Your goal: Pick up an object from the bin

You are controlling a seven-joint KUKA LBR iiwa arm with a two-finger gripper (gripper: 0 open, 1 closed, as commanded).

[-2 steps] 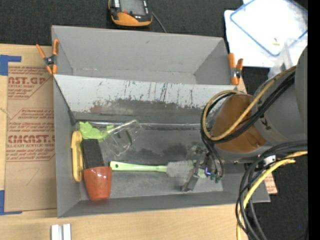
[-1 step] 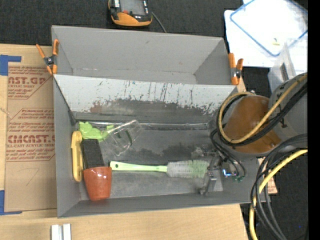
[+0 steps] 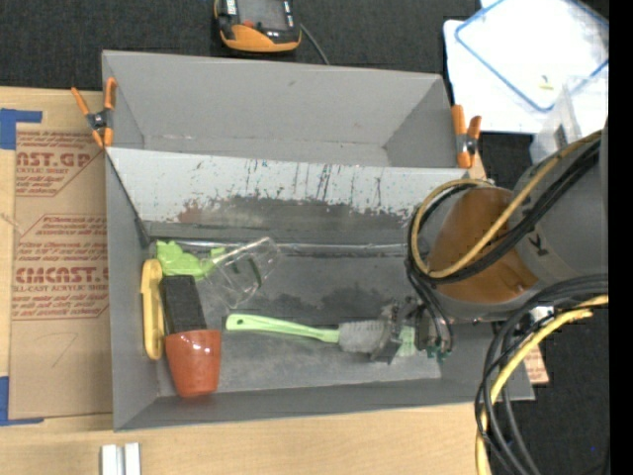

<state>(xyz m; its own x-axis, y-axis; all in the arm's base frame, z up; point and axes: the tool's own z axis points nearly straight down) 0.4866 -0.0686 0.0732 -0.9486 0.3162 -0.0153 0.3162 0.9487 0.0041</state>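
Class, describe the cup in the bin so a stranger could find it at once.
Start at the grey bin and look to its lower left corner. There, just below a black block and beside a yellow bar, is the cup. It alone is orange-red and tapered.

The cup [image 3: 194,361] occupies the front-left corner of the bin [image 3: 277,117]. The block [image 3: 183,305] lies just behind it. The brush [image 3: 297,330] lies to their right, its head beside the gripper [image 3: 420,339].

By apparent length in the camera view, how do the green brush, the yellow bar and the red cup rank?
1. green brush
2. yellow bar
3. red cup
The differences look clear; none is a tie.
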